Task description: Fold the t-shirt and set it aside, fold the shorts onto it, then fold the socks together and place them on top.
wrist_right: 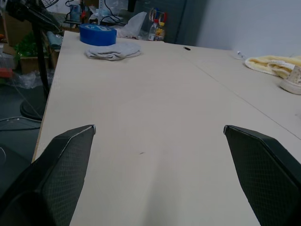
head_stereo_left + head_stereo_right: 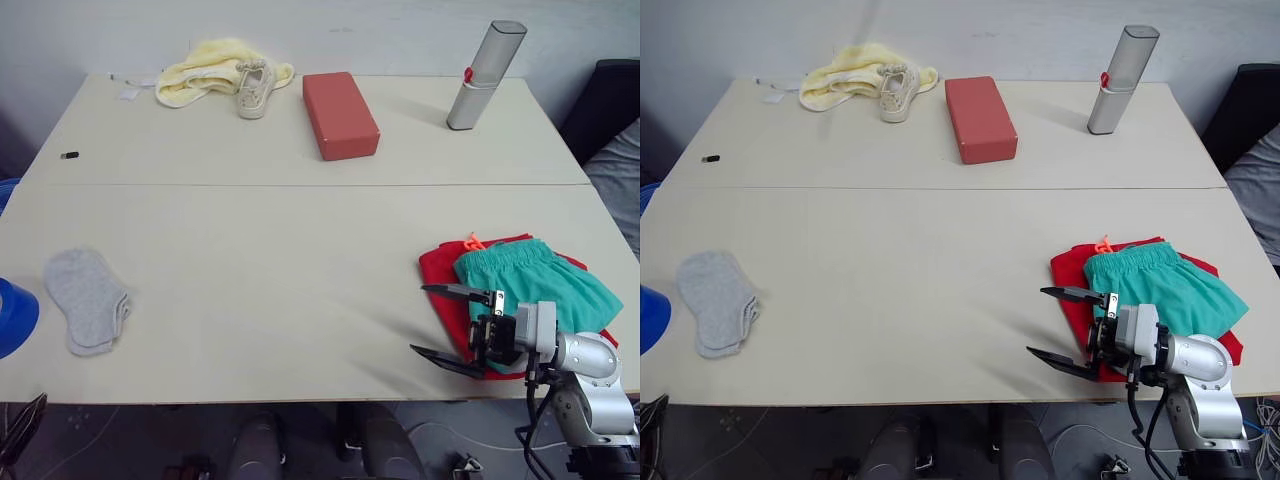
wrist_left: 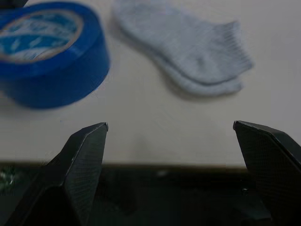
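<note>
Left eye view: shorts (image 2: 535, 285) lay folded on t-shirt (image 2: 440, 270), right tabletop (image 2: 280, 290) edge. Socks (image 2: 88, 298) stacked far left. Both grippers' fingers apart, empty. Advice: left gripper (image 3: 171, 129) should pinch both socks together, carry across.

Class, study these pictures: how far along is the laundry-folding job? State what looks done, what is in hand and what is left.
Done: the t-shirt lies folded near the table's right edge with the folded shorts on it. In hand: nothing; the right gripper is open beside that pile, and the left gripper is open, facing the socks. Left: the socks, already lying one on the other at the table's left, still need placing on the pile.
</note>
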